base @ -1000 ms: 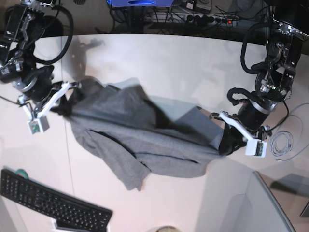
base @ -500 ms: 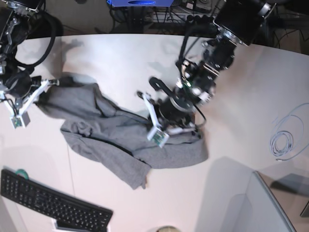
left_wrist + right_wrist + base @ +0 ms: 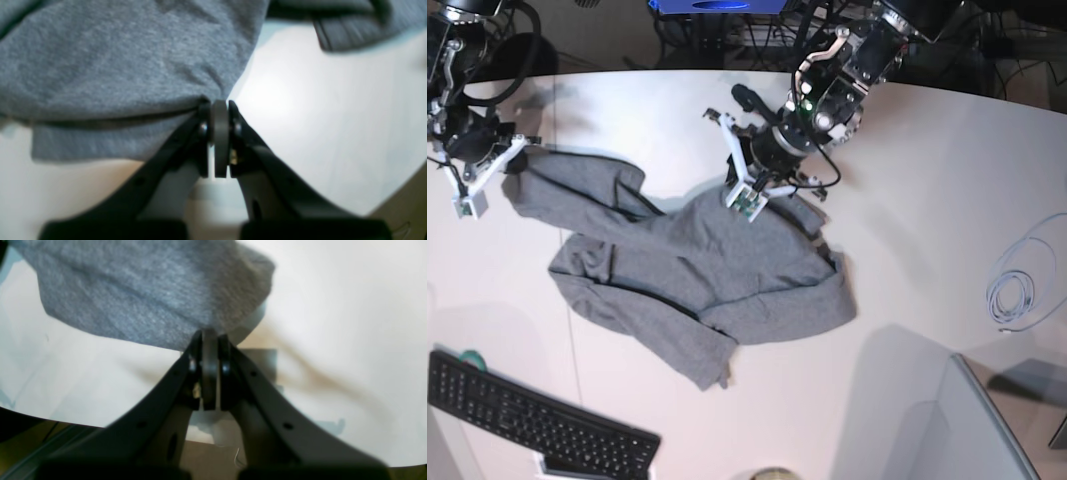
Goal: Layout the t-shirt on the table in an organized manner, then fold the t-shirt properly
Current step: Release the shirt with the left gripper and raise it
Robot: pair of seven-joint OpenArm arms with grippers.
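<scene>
T-shirt [image 3: 697,270] crumpled mid-counter [image 3: 927,180], long axis running far-left to near-right. Left claw [image 3: 749,192] pinching far edge at top centre; right claw [image 3: 489,178] pinching far-left corner (both pressed on cloth). Bulk lying nearward of both claws.

Count: one heather-grey knit t-shirt [image 3: 697,275]; one white smooth table [image 3: 927,200]; one black keyboard [image 3: 532,420]; one coiled pale cable [image 3: 1012,295]; two black grippers, left gripper [image 3: 762,190] and right gripper [image 3: 509,165].
</scene>
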